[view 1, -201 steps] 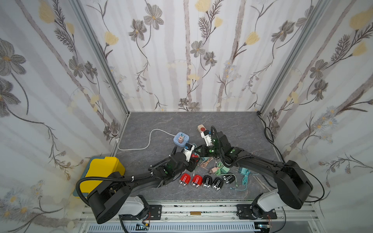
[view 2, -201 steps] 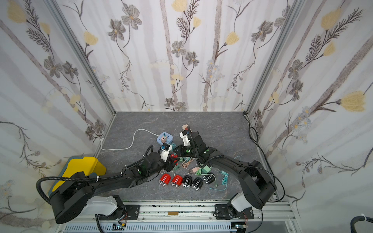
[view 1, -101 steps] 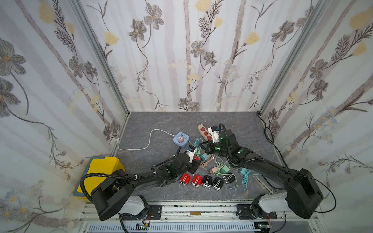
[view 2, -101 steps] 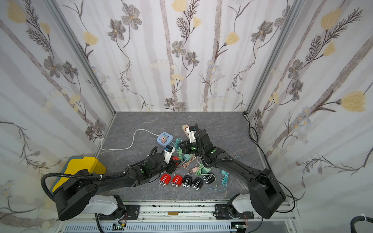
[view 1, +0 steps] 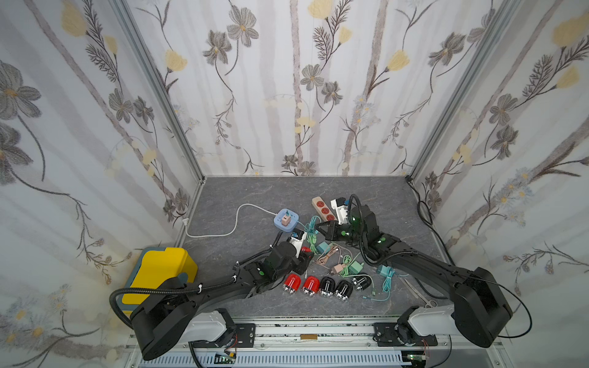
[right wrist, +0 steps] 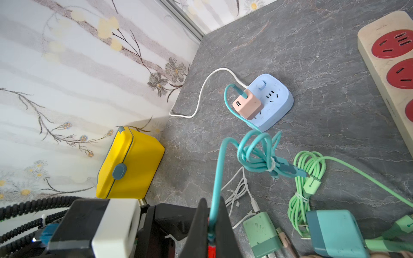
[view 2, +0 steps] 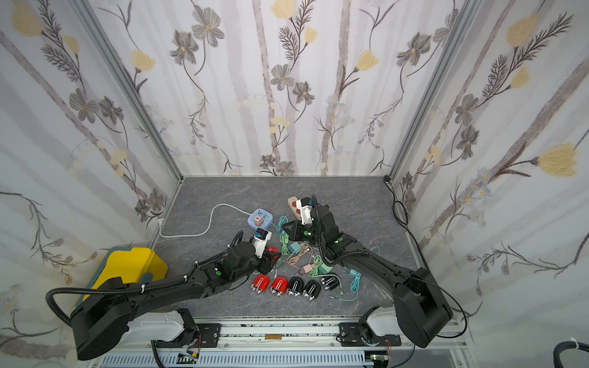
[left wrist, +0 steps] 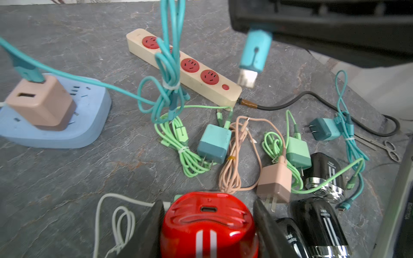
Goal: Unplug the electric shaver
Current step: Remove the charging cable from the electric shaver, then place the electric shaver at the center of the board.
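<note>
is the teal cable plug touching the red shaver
Apart. Left wrist view shows the teal cable plug in the air, clear of the red shaver.

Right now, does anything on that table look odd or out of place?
Yes. The teal cable hangs in mid-air, pinched by the right gripper, its plug dangling free of the red shaver clamped in the left gripper. Its far end sits in the pink adapter.

Light falls soft and even from above, bright on the pale walls (view 1: pixel 287 79) and grey table (view 1: pixel 248 194), with faint shadows beneath my arms (view 1: pixel 223 286). Up close, white glare streaks the red shaver (left wrist: pixel 207 225), while the dangling teal plug (left wrist: pixel 254 51) and my own fingers (left wrist: pixel 152 234) are blurred, and edges bow outward.
</note>
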